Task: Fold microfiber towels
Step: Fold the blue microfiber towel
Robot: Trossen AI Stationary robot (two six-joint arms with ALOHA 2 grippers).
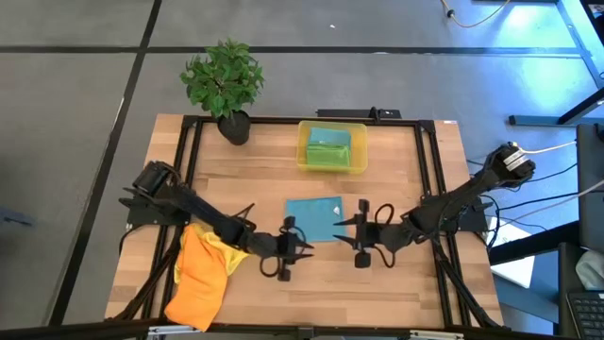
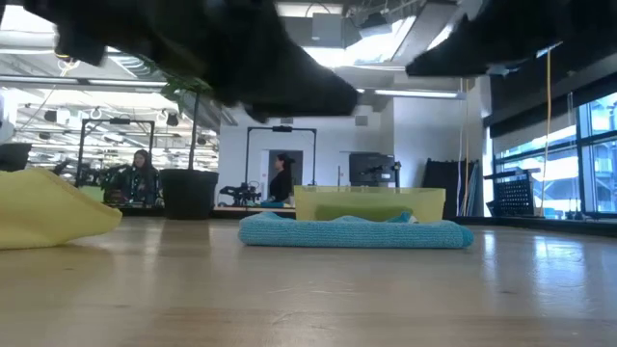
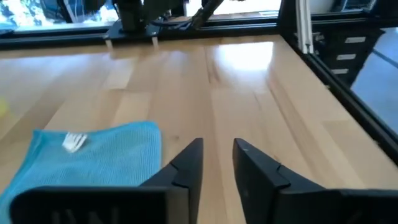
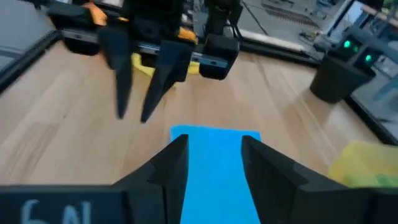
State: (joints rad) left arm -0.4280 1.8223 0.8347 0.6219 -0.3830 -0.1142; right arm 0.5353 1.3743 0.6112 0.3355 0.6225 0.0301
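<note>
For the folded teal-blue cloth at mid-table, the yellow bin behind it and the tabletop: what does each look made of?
The folded teal-blue cloth looks like soft, nubby microfiber: fine woven texture in the left wrist view, plump rounded edges in the low view. The translucent yellow bin seems thin glossy plastic, since its green contents show through. The tabletop appears to be light wood planks with visible grain and a slight sheen.

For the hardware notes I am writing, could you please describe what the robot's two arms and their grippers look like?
Both arms are dark, slender and jointed. The left gripper and right gripper each end in two tapered black fingers. The right arm has a pale fitting with a white cable near its base. Pale lettering marks the finger mounts in the wrist views.
</note>
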